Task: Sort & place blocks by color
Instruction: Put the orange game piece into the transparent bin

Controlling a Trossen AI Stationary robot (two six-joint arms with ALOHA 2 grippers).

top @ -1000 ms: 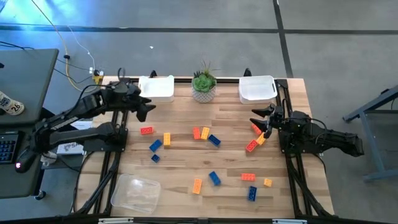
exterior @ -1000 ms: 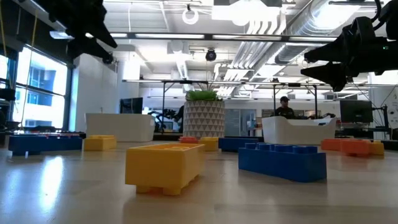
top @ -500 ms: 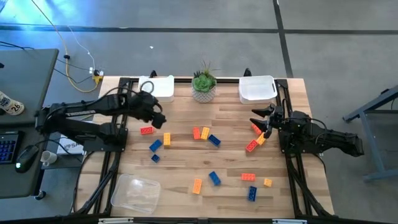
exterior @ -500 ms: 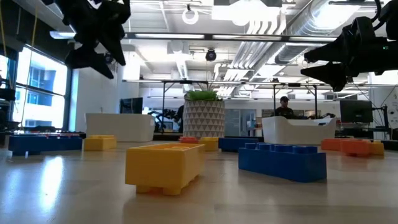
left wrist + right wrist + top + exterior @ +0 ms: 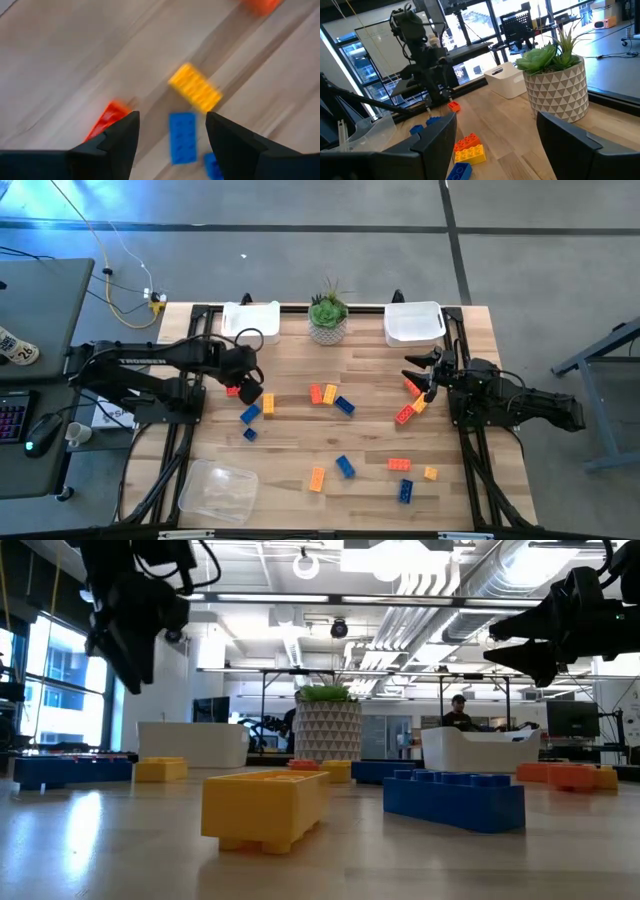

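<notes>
Left gripper (image 5: 250, 393) is hovering low over the left cluster of blocks, fingers apart, nothing between them. In its wrist view a blue block (image 5: 182, 137) is lying in line with the gap, a yellow block (image 5: 195, 93) just beyond it and a red-orange block (image 5: 107, 119) beside one finger. Judging the step: approach for a pick, not yet a grasp. The next move likely calls for centring on one block, descending, then closing.

Right gripper (image 5: 428, 374) is waiting above the right side of the table (image 5: 370, 420), fingers apart and empty, near red-orange blocks (image 5: 408, 401).

Remaining blocks are lying scattered across the table; the two white trays (image 5: 414, 323) at the far edge appear empty.

Readable writing on the left arm: TROSSEN.
</notes>
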